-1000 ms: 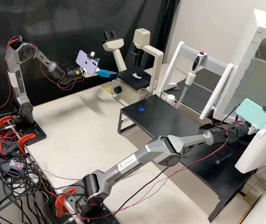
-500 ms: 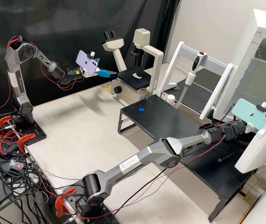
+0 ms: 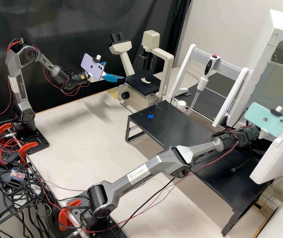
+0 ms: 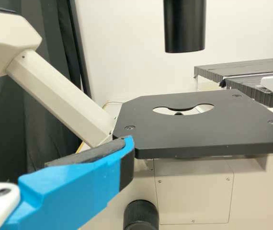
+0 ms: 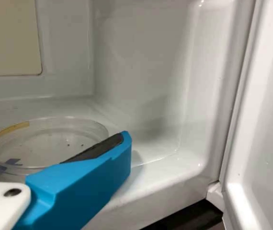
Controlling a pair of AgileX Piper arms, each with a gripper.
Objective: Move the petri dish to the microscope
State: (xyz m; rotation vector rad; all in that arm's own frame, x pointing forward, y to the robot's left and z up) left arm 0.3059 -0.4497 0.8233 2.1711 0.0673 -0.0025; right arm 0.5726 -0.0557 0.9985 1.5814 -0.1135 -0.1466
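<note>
- Dish (image 5: 50,143): clear, round, shallow, amber-edged, blue-marked, inside the glossy white cabinet (image 5: 146,72)
- Right gripper (image 3: 263,133) by it, can't tell how wide
- Left gripper (image 3: 115,71) spread, near the microscope (image 3: 167,66)

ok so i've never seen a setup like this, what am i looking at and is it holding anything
It's a robot with two grey arms at a lab bench. The high view comes from a fixed camera looking down; each wrist view comes from a camera on that arm.

In the high view, a microscope stands at the back, next to a black stand marked with a blue cross. Behind the stand is a pipette, and to one side an open white cabinet.

The left gripper is beside the microscope, open and empty. The right arm is at the cabinet, where its wrist view shows a clear petri dish. I can't tell whether that arm has hold of the dish.
</note>
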